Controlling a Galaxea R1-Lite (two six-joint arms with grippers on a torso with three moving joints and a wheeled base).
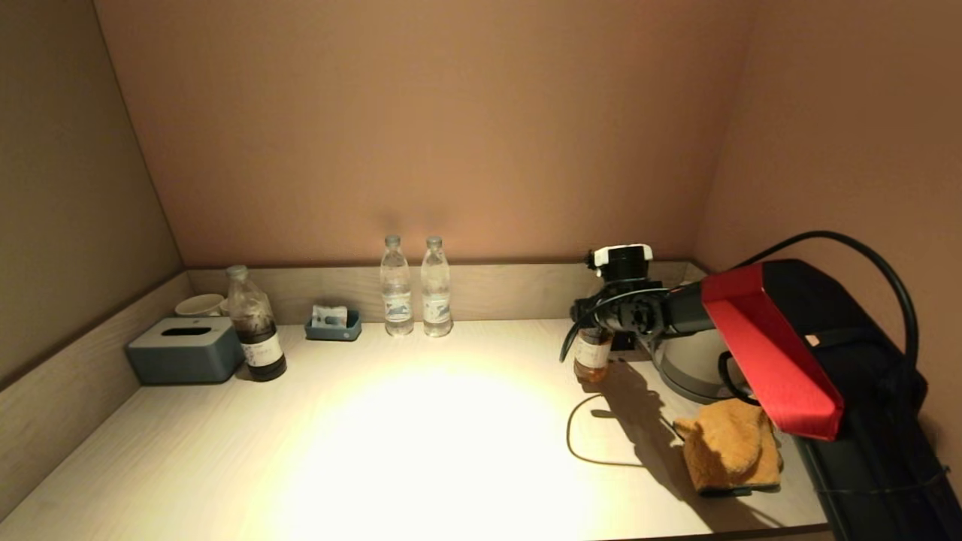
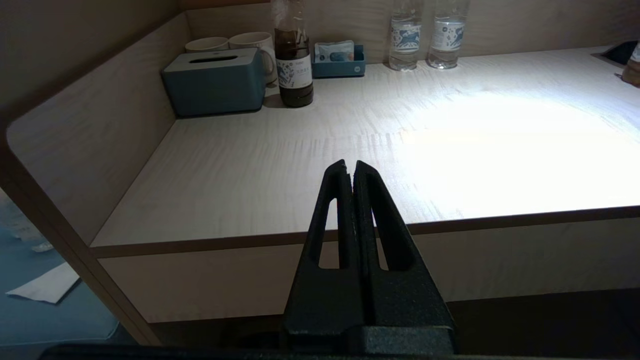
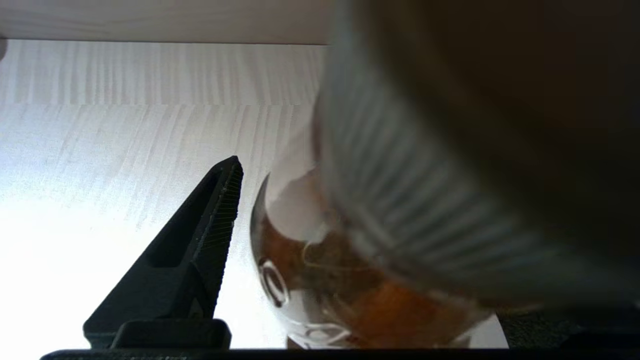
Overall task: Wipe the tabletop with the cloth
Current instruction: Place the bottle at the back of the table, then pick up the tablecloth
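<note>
- The right gripper (image 1: pixel 601 330) is far back on the right side of the pale wood-grain tabletop (image 1: pixel 421 436), over a small clear bottle of amber liquid (image 1: pixel 592 355) that stands just beside a round white kettle (image 1: pixel 691 364).
- In the right wrist view the small bottle (image 3: pixel 350 270) fills the space next to one ribbed black finger (image 3: pixel 200 250); a narrow strip of table shows between that finger and the glass, so it does not touch there. The other finger is hidden behind the bottle's cap, but the pincer is open and does not grip the bottle.
- The crumpled orange-brown cloth (image 1: pixel 730 445) lies on the tabletop near its front right corner, well apart from the right gripper and untouched by either arm. The thin shadow of the right arm's cable (image 1: pixel 575 443) loops on the table just beside it.
- The left gripper (image 2: pixel 354 172) hangs off the table's front edge, its two black fingers pressed together with nothing between them.
- Along the back wall stand two clear plastic water bottles (image 1: pixel 415 287) side by side, a small blue tray (image 1: pixel 333 326) with a packet in it, a tall bottle of dark liquid (image 1: pixel 255 327), and a blue-grey tissue box (image 1: pixel 184 350) with a white mug (image 1: pixel 199 304) behind it.
</note>
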